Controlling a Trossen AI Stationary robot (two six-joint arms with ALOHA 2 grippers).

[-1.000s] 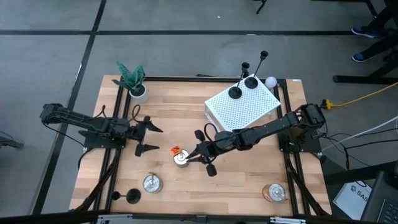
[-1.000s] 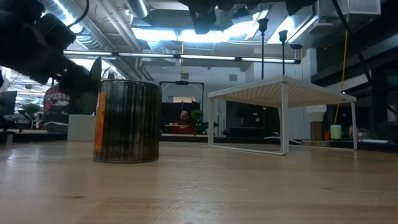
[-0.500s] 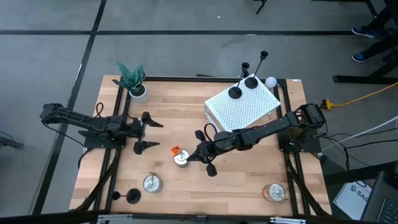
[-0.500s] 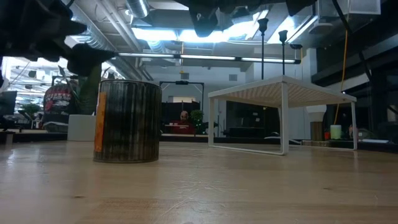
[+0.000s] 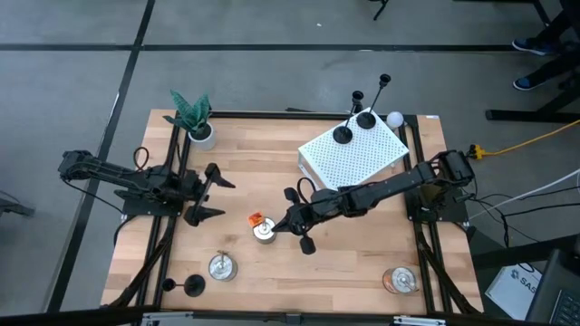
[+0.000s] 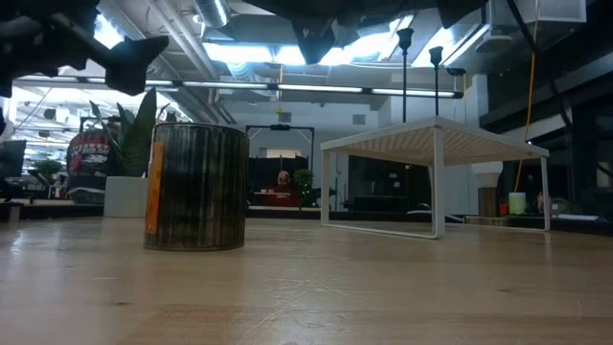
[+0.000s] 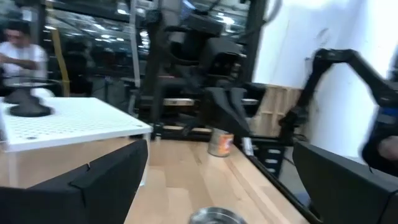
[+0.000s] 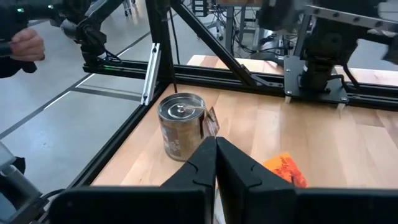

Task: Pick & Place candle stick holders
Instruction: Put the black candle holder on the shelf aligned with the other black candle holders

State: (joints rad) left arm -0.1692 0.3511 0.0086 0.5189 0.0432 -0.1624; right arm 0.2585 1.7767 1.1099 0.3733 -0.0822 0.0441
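Two dark arms work a wooden table [image 5: 245, 181] seen from above. The left gripper [image 5: 207, 192] hovers over the table's left half with its fingers spread wide and nothing between them. The right gripper [image 5: 292, 218] reaches across to the table's middle, just beside a small tin can [image 5: 264, 233] with an orange label; in the right wrist view its fingertips [image 8: 208, 155] sit pressed together with no object visible between them.

Two of the candle stick holders [image 5: 343, 134] stand upright on a white perforated rack [image 5: 353, 154] at the far right of the table, their round bases close together on the rack's far corner and their thin stems rising above it, as the low view also shows [image 6: 404, 67]. A third holder [image 5: 193, 286] stands near the front left edge, well apart from both grippers.

Around them: a potted plant [image 5: 193, 118] in a white pot at the far left corner, a second can [image 5: 220, 266] near the front left, a third can [image 5: 400, 280] at the front right, and a small white ball [image 5: 394, 118] beside the rack. The right arm stretches between the rack and the central can. A person's hand [image 8: 25, 43] shows beyond the table in the right wrist view.
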